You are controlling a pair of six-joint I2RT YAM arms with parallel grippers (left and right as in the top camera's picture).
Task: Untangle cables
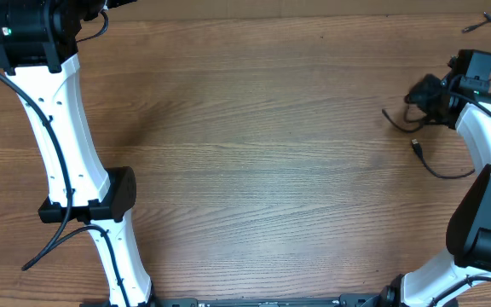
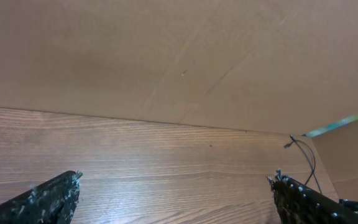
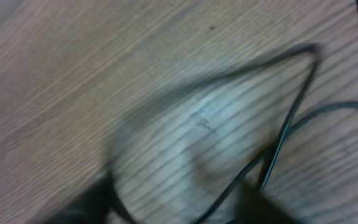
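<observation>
Thin black cables lie at the table's right side. One strand [image 1: 396, 121] runs out from under my right gripper [image 1: 422, 94]. Another, with a small plug end [image 1: 417, 146], curves toward the right arm. A third cable [image 1: 487, 20] lies at the far right corner and shows in the left wrist view [image 2: 306, 154]. In the blurred right wrist view, cable loops [image 3: 291, 112] lie on the wood, one strand running between the spread fingers of the right gripper [image 3: 179, 202], which is low over them. My left gripper [image 2: 176, 182] is open and empty over bare wood at the far left.
A brown cardboard wall [image 2: 166, 56] stands along the table's far edge. The left arm [image 1: 58, 136] stretches along the left side. The right arm [image 1: 488, 213] bends along the right edge. Thicker arm wires hang beside both arms.
</observation>
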